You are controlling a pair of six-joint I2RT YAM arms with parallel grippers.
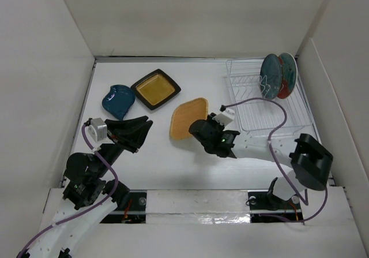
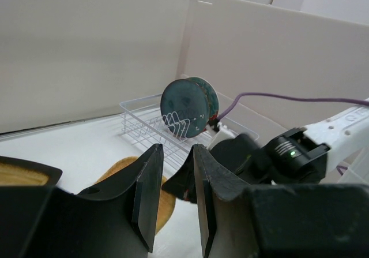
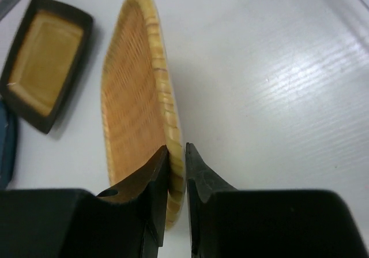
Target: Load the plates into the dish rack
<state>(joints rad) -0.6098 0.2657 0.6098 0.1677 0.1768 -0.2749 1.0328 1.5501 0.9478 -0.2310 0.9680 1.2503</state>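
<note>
- Black fingers (image 3: 150,189) of the right hand (image 3: 176,148) fill the bottom of the right wrist view. They are closed on the near rim of the rounded-square tan wooden plate (image 3: 135,96), one finger on each side of the rim.
- From above, this plate lies near the middle of the white surface (image 1: 173,165), and the right hand reaches it from 4 o'clock. Whether the plate is lifted or rests on the surface, I cannot tell.
- At 9 o'clock of the tan plate is the left hand (image 1: 147,124), near it but not touching. A narrow gap shows between its fingers (image 2: 147,194), and they hold nothing.
- At 10 o'clock of the tan plate the black-rimmed square plate with mustard-yellow centre (image 1: 155,89) lies flat. Just beside it, at its 9 o'clock, lies the small irregular glossy blue plate (image 1: 118,100).
- Toward 2 o'clock on the surface stands the white wire dish rack (image 1: 245,76).
- Two plates stand upright among the prongs at the far right end of the rack. They are close together: the round dark teal plate (image 1: 270,76), and at its 3 o'clock the round red plate with teal pattern (image 1: 288,73).
</note>
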